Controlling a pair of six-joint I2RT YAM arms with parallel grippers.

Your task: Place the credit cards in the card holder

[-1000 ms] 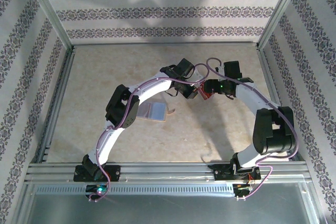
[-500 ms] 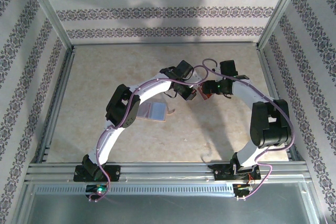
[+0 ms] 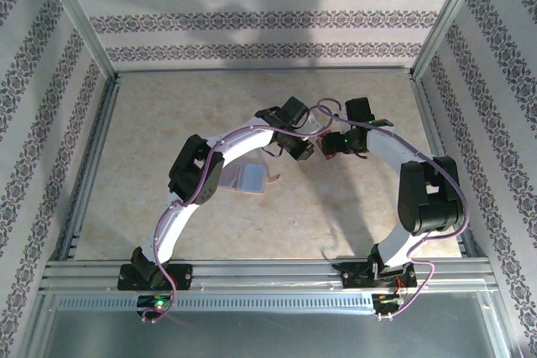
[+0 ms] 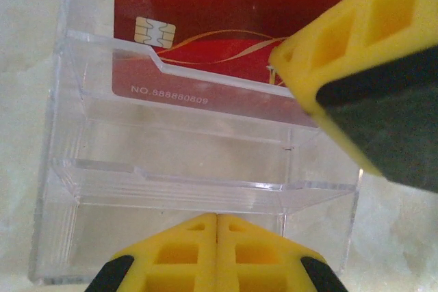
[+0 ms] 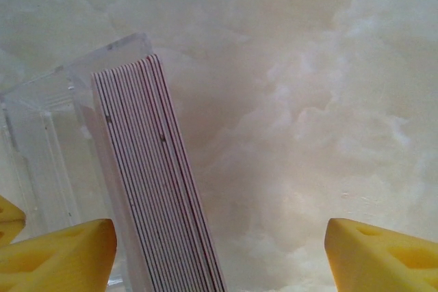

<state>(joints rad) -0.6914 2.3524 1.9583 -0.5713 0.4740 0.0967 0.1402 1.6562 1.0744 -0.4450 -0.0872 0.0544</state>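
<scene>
Red credit cards (image 4: 226,11) stand in the back tier of a clear acrylic stand (image 4: 178,169). Edge on, they form a leaning stack (image 5: 157,189). My left gripper (image 4: 217,218) is shut with nothing in it, its tips at the stand's front edge. My right gripper (image 5: 215,244) is open with the stack between its fingers, close to the left one, not touching. One of its yellow fingers (image 4: 356,52) sits by the cards' right side. From above, both grippers meet at the cards (image 3: 323,151). The tan card holder (image 3: 249,178) lies open beside the left arm.
The acrylic stand's lower front tiers hold nothing. The work surface is a pale marbled table (image 3: 168,123) enclosed by patterned walls and an aluminium frame (image 3: 252,270) along the near edge.
My right gripper has shifted a little left toward the cards, its arm folding in, and its jaws have narrowed slightly. The left arm has stayed still.
</scene>
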